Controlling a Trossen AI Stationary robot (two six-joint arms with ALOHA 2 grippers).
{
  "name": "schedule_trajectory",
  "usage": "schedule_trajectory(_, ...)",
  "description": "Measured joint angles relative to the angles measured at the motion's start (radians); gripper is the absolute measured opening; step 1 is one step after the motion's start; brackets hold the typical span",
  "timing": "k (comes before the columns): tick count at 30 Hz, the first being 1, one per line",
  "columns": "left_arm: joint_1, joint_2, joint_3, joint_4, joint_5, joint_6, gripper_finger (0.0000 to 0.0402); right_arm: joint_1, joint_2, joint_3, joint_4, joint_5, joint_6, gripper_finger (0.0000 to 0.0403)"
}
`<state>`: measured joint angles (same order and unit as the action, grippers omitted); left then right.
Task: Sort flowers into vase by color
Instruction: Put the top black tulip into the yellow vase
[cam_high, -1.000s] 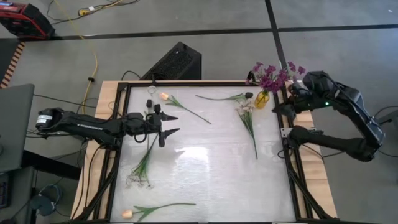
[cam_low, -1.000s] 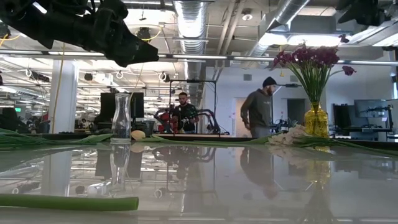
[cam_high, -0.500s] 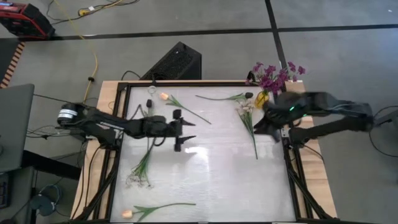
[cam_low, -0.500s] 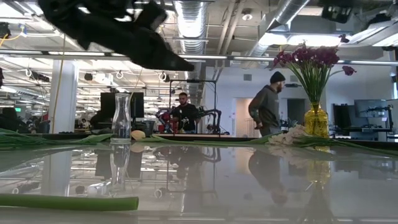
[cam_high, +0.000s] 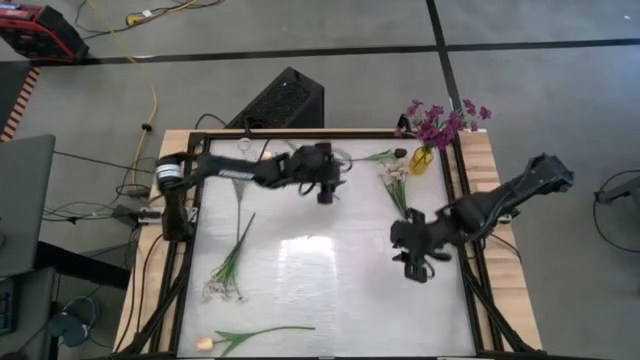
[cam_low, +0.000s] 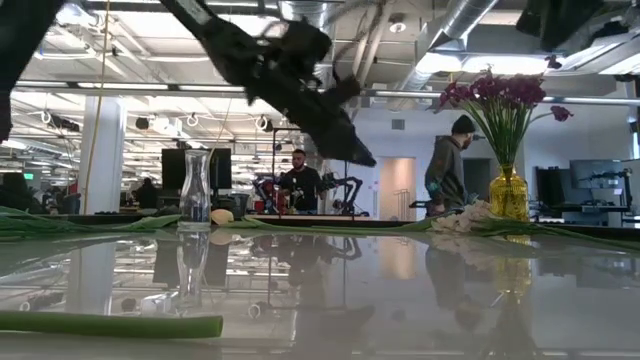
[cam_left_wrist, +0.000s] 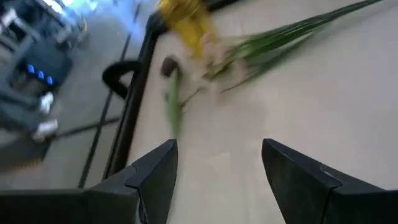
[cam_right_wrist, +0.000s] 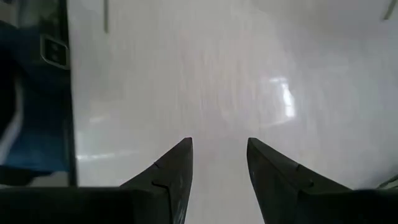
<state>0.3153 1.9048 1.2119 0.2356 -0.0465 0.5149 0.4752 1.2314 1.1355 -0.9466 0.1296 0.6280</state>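
A yellow vase (cam_high: 422, 158) with purple flowers (cam_high: 440, 120) stands at the table's far right; a clear glass vase (cam_low: 197, 190) stands at the far left. A white sprig (cam_high: 396, 185) and a green stem with a dark bud (cam_high: 375, 155) lie beside the yellow vase. Another white sprig (cam_high: 230, 262) and a peach tulip (cam_high: 240, 336) lie flat at the near left. My left gripper (cam_high: 328, 190) hovers open over the far middle, pointing at the yellow vase (cam_left_wrist: 186, 25). My right gripper (cam_high: 415, 265) hangs open over bare table at the right, nothing between its fingers (cam_right_wrist: 177, 165).
A black metal frame (cam_high: 195, 250) borders the white tabletop. My right arm (cam_high: 490, 205) crosses over the stem end of the white sprig by the yellow vase. People stand in the room beyond the far edge (cam_low: 448, 170).
My left gripper has swept from the table's left side toward the right and far edge, nearing the yellow vase, rolling as it went. My right gripper has swung away from the yellow vase toward the near edge and inward over the table, sinking a little. No flower has moved.
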Motion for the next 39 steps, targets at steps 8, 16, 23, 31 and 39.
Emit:
schedule_trajectory(8, 0.165, 0.235, 0.418, -0.579, 0.089, 0.012, 0.0224, 0.071, 0.067, 0.000, 0.016, 0.080, 0.001, 0.0165)
schedule_trajectory(16, 0.256, 0.372, 0.628, -0.880, 0.094, 0.066, 0.0224, 0.075, 0.065, 0.000, 0.016, 0.087, -0.051, 0.0142)
schedule_trajectory(23, 0.307, 0.374, 0.617, -0.910, 0.116, 0.091, 0.0224, 0.075, 0.065, 0.000, 0.013, 0.093, -0.083, 0.0129)
schedule_trajectory(31, 0.322, 0.374, 0.616, -0.959, 0.160, 0.104, 0.0224, 0.074, 0.065, 0.000, 0.016, 0.092, -0.112, 0.0127)
schedule_trajectory(39, 0.325, 0.408, 0.626, -0.983, 0.157, 0.121, 0.0224, 0.075, 0.064, 0.000, 0.046, 0.090, -0.105, 0.0127)
